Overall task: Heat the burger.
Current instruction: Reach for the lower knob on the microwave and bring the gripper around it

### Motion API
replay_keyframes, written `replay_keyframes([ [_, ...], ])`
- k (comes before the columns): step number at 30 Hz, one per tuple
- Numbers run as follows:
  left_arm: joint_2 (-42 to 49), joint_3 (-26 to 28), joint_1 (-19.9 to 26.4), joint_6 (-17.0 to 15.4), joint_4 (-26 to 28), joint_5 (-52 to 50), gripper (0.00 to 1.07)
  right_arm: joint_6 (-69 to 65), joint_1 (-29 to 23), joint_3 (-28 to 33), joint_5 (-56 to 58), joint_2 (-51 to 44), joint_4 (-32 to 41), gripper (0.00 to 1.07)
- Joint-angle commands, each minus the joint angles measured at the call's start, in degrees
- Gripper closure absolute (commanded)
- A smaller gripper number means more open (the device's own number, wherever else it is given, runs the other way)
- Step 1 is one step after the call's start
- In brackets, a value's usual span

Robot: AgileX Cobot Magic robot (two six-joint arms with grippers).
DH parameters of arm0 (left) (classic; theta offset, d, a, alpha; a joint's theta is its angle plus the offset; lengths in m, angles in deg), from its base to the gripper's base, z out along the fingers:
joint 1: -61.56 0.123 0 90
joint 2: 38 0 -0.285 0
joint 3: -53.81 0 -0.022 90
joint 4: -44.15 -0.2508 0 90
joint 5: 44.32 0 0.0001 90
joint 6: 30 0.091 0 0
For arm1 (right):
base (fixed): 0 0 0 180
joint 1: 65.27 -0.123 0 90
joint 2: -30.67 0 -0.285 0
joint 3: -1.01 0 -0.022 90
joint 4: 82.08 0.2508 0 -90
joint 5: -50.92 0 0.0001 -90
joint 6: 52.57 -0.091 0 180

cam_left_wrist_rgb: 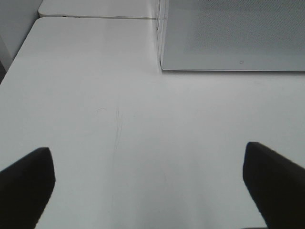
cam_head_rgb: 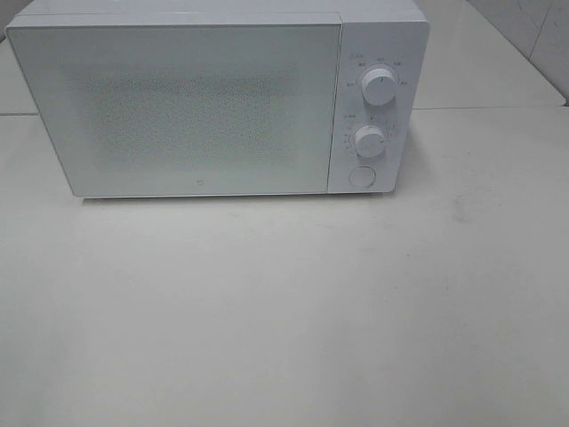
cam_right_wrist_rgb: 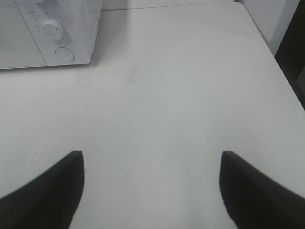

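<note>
Nearest the cameras, the left gripper (cam_left_wrist_rgb: 147, 147) hangs over the smooth white tabletop (cam_head_rgb: 284, 311) with its two dark fingers (cam_left_wrist_rgb: 26, 186) spread as wide as they go. Nothing lies between them and they touch nothing. The right gripper (cam_right_wrist_rgb: 151, 153) is much the same: jaws well parted, empty, clear of the surface. Neither arm shows in the high view, so both sit back from the working area. That reads as a waiting posture, hands released and out of the way, rather than an approach to anything.

Beyond the grippers, the table runs bare to the far side, where a boxy white microwave oven (cam_head_rgb: 213, 98) stands square to the robot. Its controls are on the right arm's side, which would suit that arm for the dials. Its pale speckled door (cam_head_rgb: 178, 107) is shut flush. Beside the door, an upper white dial (cam_head_rgb: 380, 87) sits above a lower white dial (cam_head_rgb: 367, 140), with a round white button (cam_head_rgb: 362, 175) beneath them (probably the door release).

The burger appears in none of the three views. It is not on the visible table or in either gripper. The frosted door hides the oven's inside, so whether it sits there I cannot tell. That also leaves it unclear how far along the heating is.
</note>
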Motion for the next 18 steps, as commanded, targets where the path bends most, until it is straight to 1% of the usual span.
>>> replay_keyframes([
  [1,1.5,-0.2,0.1,-0.2,0.2,-0.8,0.07,0.5,0.5,0.1,-0.2,-0.9,0.1,0.32],
  [18,1.5,-0.2,0.1,-0.2,0.2,-0.8,0.07,0.5,0.5,0.1,-0.2,-0.9,0.1,0.32],
])
